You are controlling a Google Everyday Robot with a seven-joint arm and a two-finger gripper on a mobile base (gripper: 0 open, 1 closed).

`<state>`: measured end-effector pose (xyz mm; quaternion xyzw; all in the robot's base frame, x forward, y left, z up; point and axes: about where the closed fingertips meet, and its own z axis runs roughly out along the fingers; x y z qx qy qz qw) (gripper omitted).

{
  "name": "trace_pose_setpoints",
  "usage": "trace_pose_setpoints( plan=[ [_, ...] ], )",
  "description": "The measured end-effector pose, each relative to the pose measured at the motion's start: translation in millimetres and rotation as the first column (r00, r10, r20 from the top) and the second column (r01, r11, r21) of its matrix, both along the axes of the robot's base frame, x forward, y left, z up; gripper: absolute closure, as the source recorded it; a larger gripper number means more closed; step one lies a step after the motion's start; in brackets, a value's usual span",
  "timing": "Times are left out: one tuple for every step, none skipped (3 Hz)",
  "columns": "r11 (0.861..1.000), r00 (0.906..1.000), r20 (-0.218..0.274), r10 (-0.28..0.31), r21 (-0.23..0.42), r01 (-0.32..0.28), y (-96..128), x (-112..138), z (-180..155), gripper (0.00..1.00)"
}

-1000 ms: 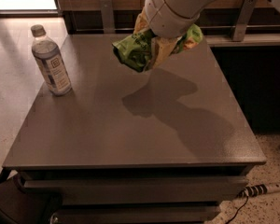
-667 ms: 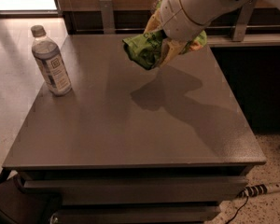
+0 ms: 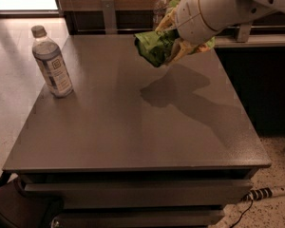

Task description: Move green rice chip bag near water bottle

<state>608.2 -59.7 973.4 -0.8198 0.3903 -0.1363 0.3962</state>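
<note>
The green rice chip bag is crumpled and held in the air above the far right part of the grey table. My gripper is shut on the bag, with its yellowish fingers around the bag's right side. The water bottle, slim and clear with a white cap, stands at the far edge just behind the bag and gripper, partly hidden by them.
A wider grey-capped bottle with a large label stands upright at the table's left edge. A wood panel and rail run behind the table. A power strip lies on the floor at the lower right.
My gripper has carried the bag right and farther back over the table. The slim bottle behind it has come into view.
</note>
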Motion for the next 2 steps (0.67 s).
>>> trace_pose_setpoints(
  plan=[
    [0.999, 0.9998, -0.008, -0.019, -0.03, 0.019, -2.3, 7.2, -0.1, 1.0],
    [0.995, 0.9989, 0.001, -0.047, -0.087, 0.047, -23.1, 32.4, -0.2, 1.0]
  ],
)
